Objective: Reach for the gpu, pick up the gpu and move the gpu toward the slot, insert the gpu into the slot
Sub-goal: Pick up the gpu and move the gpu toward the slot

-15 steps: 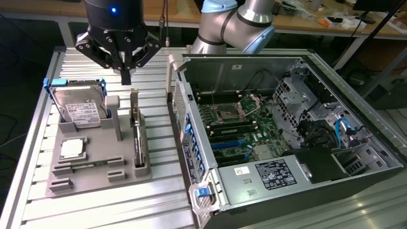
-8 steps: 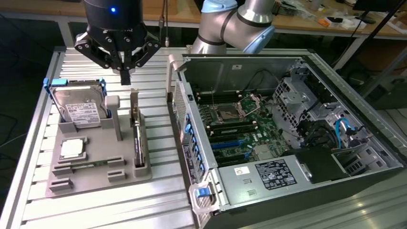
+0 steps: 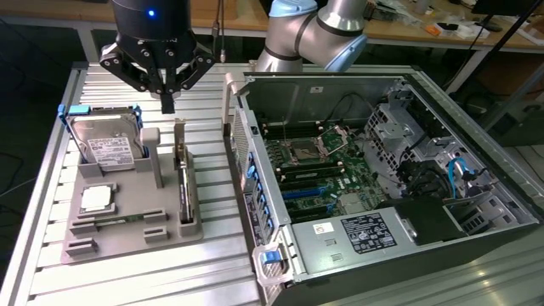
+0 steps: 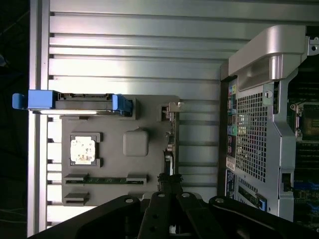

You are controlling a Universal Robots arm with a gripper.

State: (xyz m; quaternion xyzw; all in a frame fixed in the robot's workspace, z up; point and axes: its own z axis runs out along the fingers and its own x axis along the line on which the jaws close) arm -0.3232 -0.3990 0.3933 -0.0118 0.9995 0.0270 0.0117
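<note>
Table (image 3: 51, 210): silver, ribbed in parallel slats. Holder tray (image 3: 127, 239): plain matte grey. Hard drive (image 3: 106, 143): silver, white label with dark print, blue side rails. Processor chip (image 3: 96, 197): pale silver. Gpu (image 3: 183, 191): dark edge, silver bracket. Fingers (image 3: 167, 102): black, blue light above. Arm (image 3: 327, 29): silver, pale blue joint caps. Case (image 3: 501, 172): dark grey shell, perforated mesh panel. Motherboard (image 3: 340, 178): green. Slot (image 3: 299, 191): blue. Latch (image 3: 270, 256): blue.

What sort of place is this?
Probably a robotics lab workbench for PC assembly: an open computer case with its motherboard exposed, a grey fixture tray holding a hard drive and the gpu, wooden benches behind.
</note>
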